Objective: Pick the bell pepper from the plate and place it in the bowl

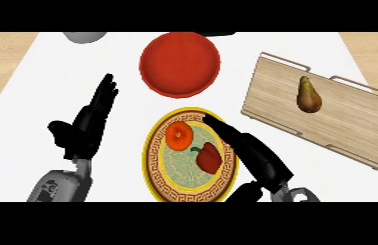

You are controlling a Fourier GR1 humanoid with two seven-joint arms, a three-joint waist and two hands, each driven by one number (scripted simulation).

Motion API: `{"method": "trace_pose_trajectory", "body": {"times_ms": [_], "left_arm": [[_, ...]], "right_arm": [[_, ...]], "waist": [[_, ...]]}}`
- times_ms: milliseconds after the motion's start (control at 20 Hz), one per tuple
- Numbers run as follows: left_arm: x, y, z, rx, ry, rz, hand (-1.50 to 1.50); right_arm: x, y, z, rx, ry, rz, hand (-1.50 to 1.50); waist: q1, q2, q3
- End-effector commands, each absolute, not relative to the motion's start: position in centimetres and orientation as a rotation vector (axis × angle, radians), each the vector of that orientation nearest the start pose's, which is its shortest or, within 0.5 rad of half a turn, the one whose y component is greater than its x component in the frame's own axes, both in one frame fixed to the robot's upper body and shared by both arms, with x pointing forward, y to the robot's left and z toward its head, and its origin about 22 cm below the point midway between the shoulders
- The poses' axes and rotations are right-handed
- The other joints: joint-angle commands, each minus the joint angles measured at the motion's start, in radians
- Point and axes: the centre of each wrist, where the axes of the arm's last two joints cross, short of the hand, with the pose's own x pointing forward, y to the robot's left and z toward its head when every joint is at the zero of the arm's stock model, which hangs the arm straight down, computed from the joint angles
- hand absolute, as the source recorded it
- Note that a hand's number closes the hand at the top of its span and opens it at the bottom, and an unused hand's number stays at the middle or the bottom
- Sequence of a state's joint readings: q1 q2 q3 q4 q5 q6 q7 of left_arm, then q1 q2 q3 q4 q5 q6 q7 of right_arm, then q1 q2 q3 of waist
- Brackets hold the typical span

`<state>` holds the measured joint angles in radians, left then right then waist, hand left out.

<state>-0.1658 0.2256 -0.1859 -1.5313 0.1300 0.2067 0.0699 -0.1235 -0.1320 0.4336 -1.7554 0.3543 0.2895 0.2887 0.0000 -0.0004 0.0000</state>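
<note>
Right hand (pixel 255 151) open, fingers straight, holding nothing. Bell pepper (pixel 208 157) just left of its fingers, lying on plate (pixel 150 161). I judge it light, hollow, slick-skinned; I'd wrap wide body, not stem. Red, glossy, green stem on side away from hand. Bowl (pixel 180 64) ahead of fingertips, past plate. Left hand (pixel 88 124) open, resting, well left.

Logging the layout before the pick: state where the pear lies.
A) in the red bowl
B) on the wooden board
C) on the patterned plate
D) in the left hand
B: the pear rests on the wooden board at the view's right.
</note>
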Motion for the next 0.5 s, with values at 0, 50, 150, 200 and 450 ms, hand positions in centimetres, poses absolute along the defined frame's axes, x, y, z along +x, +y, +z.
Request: {"method": "trace_pose_trajectory", "body": {"times_ms": [0,50,150,200,450], "left_arm": [[27.7,21.7,3.1,0.059,-1.585,-0.108,0.00],[27.9,21.2,3.3,0.077,-1.585,-0.118,0.00],[28.3,20.5,1.3,0.060,-1.586,-0.094,0.00],[29.8,22.9,4.3,0.068,-1.572,-0.103,0.00],[26.4,22.3,3.3,0.072,-1.593,-0.112,0.00]], "right_arm": [[21.5,-15.1,5.0,0.072,-1.468,0.947,-1.50],[22.7,-14.3,4.9,0.066,-1.477,0.925,-1.50],[21.8,-14.5,4.8,0.084,-1.448,0.929,-1.50],[20.4,-14.4,5.2,0.085,-1.461,0.900,-1.50],[21.9,-14.1,2.5,0.106,-1.430,0.882,-1.50]], "waist": [[-0.003,0.000,0.000],[-0.001,0.000,0.000],[-0.003,0.000,0.000],[-0.005,0.000,0.000],[0.000,0.000,0.000]]}}
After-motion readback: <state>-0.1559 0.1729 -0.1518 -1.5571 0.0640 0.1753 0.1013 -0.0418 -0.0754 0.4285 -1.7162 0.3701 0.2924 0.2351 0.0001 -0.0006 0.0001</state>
